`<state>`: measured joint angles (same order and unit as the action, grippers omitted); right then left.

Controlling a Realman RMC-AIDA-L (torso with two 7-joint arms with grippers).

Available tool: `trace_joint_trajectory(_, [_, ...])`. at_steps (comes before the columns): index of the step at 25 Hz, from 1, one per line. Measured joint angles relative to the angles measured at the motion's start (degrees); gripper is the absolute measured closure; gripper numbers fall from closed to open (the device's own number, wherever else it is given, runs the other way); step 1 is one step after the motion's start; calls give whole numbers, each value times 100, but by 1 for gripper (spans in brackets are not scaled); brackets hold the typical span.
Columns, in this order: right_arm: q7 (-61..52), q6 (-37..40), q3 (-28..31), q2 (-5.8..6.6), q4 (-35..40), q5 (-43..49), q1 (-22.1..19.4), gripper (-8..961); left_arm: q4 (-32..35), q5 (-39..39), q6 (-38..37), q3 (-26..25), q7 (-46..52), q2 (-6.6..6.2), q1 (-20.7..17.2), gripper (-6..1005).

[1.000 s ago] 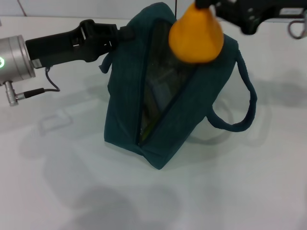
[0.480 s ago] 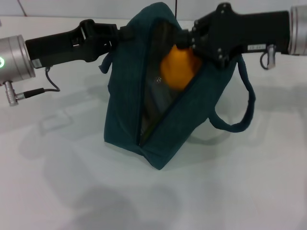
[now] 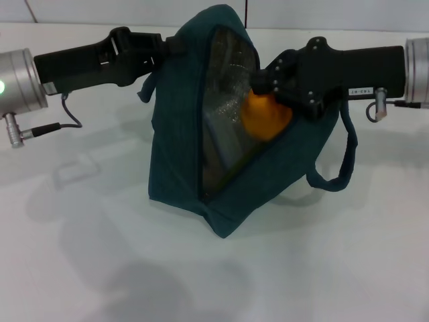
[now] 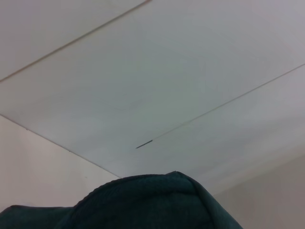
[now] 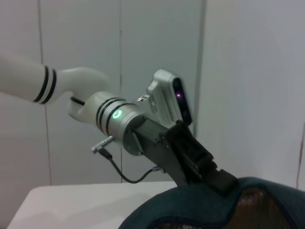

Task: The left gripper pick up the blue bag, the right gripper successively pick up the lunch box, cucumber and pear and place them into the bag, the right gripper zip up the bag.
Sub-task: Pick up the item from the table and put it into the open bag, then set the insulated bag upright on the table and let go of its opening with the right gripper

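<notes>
The blue bag [image 3: 181,147] stands on the white table [image 3: 80,255] with its zip opening gaping toward me. My left gripper [image 3: 175,45] is shut on the bag's top edge and holds it up; it also shows in the right wrist view [image 5: 217,179]. My right gripper [image 3: 263,86] reaches into the opening from the right, shut on the orange-yellow pear [image 3: 265,117], which sits inside the mouth of the bag. A clear shiny surface, probably the lunch box [image 3: 224,87], shows inside. The cucumber is hidden.
The bag's loose carry strap [image 3: 338,171] hangs to the right under my right arm. The left wrist view shows only the bag's top [image 4: 157,202] and the wall behind.
My right gripper has carried the pear from above the bag down into its opening. The left gripper and the bag have stayed put.
</notes>
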<state>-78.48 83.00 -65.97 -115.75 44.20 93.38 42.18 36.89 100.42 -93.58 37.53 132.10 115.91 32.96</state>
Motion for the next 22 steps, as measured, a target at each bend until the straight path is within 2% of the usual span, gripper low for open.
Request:
trace_joint_trajectory(5, [-39,-95,-3,-21,-46,-309,-211,883,0,17,20,0,-44,18,6,924])
trace_joint_trajectory(9, [208,33,-4,-18,-42,-1030,-574,738,-6,25,26,0,-105,19,-5,924])
trace_joint_trajectory(12, [542,380,25,14,-7,-1649,-1022,625,-7,28,31,0,-140,20,-31,925])
trace_joint_trajectory(16, [658,542,153,57,-6,-1841,-1672,462,-66,30,33,0,-255,28,-77,925])
trace_joint_trajectory(19, [833,647,215,85,-94,-1819,-2093,398,-96,31,63,-4,-335,28,-114,925])
trace_joint_trajectory(22, [901,627,266,95,-157,-1816,-2327,334,-96,31,93,-1,-340,26,-129,925])
